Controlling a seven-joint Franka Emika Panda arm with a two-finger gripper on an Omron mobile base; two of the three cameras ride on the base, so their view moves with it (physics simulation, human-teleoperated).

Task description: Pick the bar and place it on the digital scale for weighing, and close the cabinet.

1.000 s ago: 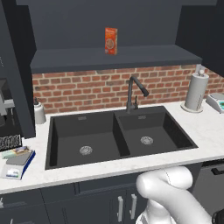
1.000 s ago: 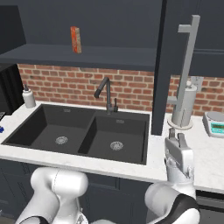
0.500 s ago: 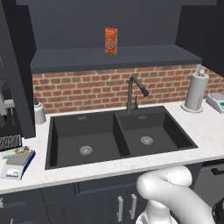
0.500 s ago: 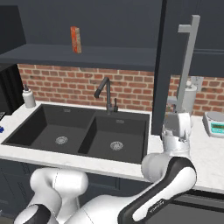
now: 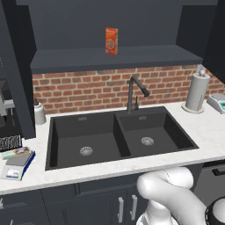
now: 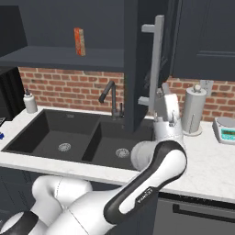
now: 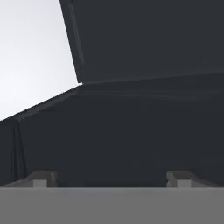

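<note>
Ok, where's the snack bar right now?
In the left base view, the pale wrapped snack bar lies on the small grey-plated digital scale, far left on the white counter.

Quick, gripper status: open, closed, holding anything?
Gripper: open, fingertips wide apart, nothing between them; it faces the dark cabinet door.

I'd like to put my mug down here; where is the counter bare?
Bare marble lies between the sink and the paper towel roll, and along the sink's front edge. The far left is crowded: the digital scale carrying the bar.
</note>
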